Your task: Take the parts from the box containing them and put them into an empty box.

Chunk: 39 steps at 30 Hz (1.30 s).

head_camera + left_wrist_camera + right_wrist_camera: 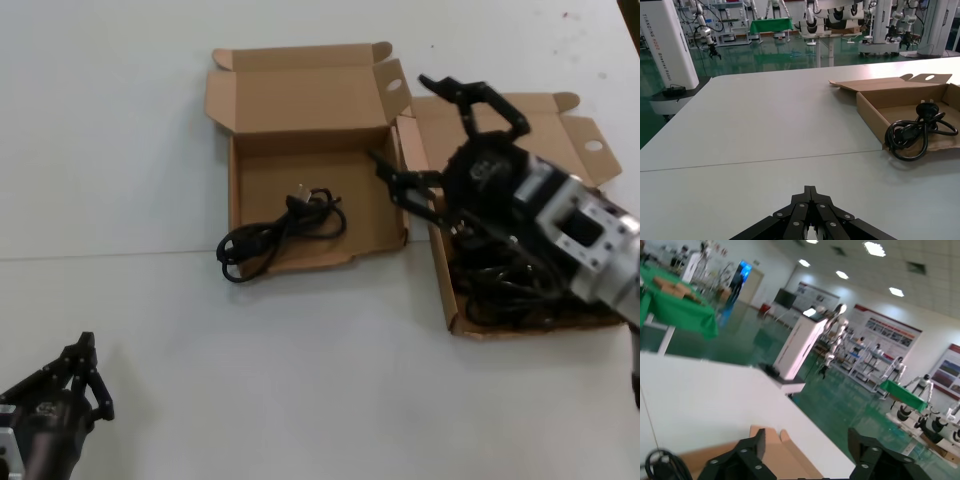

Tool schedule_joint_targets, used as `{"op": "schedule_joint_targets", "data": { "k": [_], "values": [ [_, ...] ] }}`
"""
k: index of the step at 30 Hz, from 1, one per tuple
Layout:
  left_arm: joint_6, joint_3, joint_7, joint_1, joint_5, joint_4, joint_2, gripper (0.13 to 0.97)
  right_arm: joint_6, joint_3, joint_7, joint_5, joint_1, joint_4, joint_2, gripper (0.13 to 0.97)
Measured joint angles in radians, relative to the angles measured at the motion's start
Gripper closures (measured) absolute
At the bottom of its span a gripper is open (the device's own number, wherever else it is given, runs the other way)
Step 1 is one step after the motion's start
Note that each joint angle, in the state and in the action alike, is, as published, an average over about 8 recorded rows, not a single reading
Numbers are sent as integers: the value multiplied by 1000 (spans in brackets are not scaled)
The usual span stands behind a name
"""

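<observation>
Cardboard mailer box with wavy front rim (240,205) sits mid-bench toward the far edge, one black power cord (280,232) inside, its loop hanging over the front rim. Straight-rimmed box (440,275) just beside it toward the right edge holds more cords (500,290). Right gripper (430,135) hovers above it, fingers spread wide, empty. Left gripper (85,365) parked at near-left corner, fingers together.

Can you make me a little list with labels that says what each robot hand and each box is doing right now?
right gripper: open, hanging over the gap between the two boxes, holding nothing
left gripper: shut, parked low over the bare table
box with wavy front rim: holds one black power cord, its loop hanging over the front rim
box with straight front rim: more black cords piled inside, partly hidden by the right arm
lids: both open
</observation>
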Motion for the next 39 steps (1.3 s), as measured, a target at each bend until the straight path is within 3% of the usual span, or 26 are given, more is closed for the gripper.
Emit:
{"op": "schedule_joint_targets", "data": {
  "k": [9,19,26,35,39],
  "values": [
    [0,0,0,0,0,0,0,941,-15,104,0,120,-181,138,9,407],
    [0,0,0,0,0,0,0,918,-18,119,0,137,-210,155,9,231],
    [0,0,0,0,0,0,0,904,2,120,0,137,-225,154,6,169],
    [0,0,0,0,0,0,0,800,61,122,0,138,-267,152,-3,141],
    [0,0,0,0,0,0,0,716,90,123,0,138,-288,152,-8,131]
  ]
}}
